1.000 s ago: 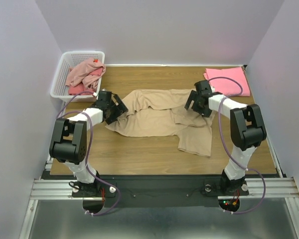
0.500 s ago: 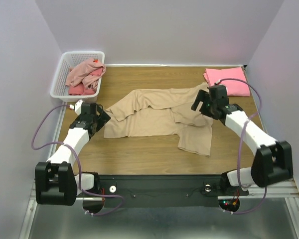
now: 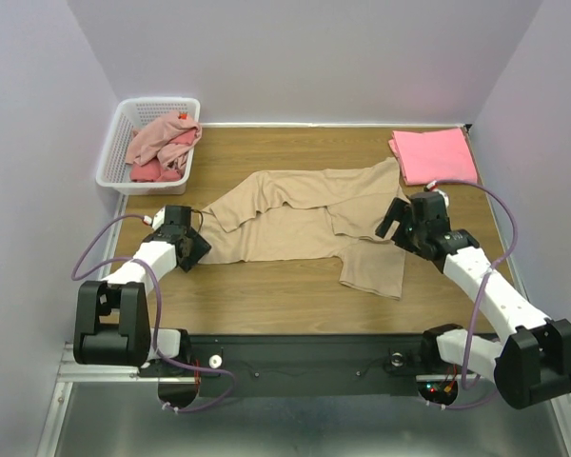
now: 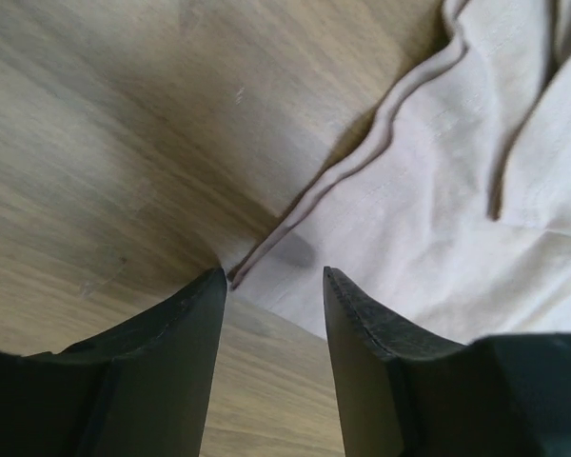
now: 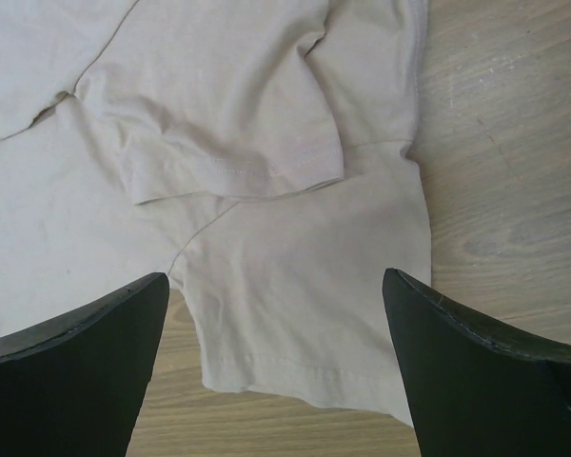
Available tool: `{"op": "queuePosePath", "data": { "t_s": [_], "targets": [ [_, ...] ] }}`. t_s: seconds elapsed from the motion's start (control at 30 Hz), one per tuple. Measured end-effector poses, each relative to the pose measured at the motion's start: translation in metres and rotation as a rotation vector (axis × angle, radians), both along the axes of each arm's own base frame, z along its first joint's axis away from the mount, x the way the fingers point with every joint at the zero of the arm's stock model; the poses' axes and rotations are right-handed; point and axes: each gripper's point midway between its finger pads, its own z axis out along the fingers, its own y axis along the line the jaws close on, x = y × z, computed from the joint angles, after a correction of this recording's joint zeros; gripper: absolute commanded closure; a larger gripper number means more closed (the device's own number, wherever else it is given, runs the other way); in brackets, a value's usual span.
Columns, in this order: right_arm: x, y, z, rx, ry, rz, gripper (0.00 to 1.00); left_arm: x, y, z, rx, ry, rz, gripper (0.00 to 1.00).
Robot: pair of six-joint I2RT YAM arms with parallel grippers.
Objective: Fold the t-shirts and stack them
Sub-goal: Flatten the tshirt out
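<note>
We see the beige t-shirt (image 3: pixel 295 224) spread across the middle of the tabletop (image 3: pixel 266 295). Our left tool (image 4: pixel 271 278) has its fingers apart, with the shirt's left hem corner between them. Our right tool (image 5: pixel 274 278) hovers with fingers wide apart over the sleeve at centre right. The salmon-pink t-shirt (image 3: pixel 433 155) lies folded in the upper right.

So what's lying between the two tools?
The beige t-shirt, spread out on the wooden table. It fills the stretch from the left tool to the right tool. The top view shows it best.
</note>
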Motion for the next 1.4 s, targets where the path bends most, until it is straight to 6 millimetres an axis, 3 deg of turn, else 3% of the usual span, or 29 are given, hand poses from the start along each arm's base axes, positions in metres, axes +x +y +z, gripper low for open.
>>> {"op": "queuePosePath", "data": {
  "t_s": [0.17,0.33,0.47,0.5,0.53,0.77,0.9,1.17,1.4],
  "targets": [
    [0.0,-0.004,0.001,-0.014,-0.004,-0.017,0.0,0.001,0.0,0.0,-0.002,-0.003,0.001,0.46],
    [-0.001,-0.007,-0.001,-0.025,-0.001,-0.029,0.0,0.0,0.0,-0.003,-0.001,0.002,0.004,0.74],
    [-0.007,-0.01,-0.012,-0.034,0.026,-0.041,0.0,0.003,0.0,-0.006,0.0,0.003,-0.003,0.84],
    [-0.01,-0.011,-0.016,-0.034,0.033,-0.046,0.0,0.004,-0.001,-0.006,0.0,-0.001,-0.005,0.97],
    [-0.011,-0.011,-0.019,-0.035,0.04,-0.047,0.0,0.005,-0.001,-0.007,-0.001,-0.002,-0.005,1.0],
    [-0.023,-0.009,-0.031,-0.018,0.089,-0.041,0.0,0.007,-0.002,-0.004,-0.005,-0.028,-0.011,1.0],
    [-0.034,-0.003,-0.034,0.01,0.132,-0.009,0.0,-0.008,-0.002,-0.002,-0.009,-0.038,-0.014,1.0],
    [-0.073,-0.011,-0.051,-0.01,0.302,-0.049,0.03,-0.003,-0.007,0.046,-0.041,-0.222,-0.035,1.0],
    [-0.093,-0.008,-0.067,0.044,0.381,-0.113,0.1,-0.001,-0.009,0.063,-0.051,-0.287,-0.041,1.0]
  ]
}}
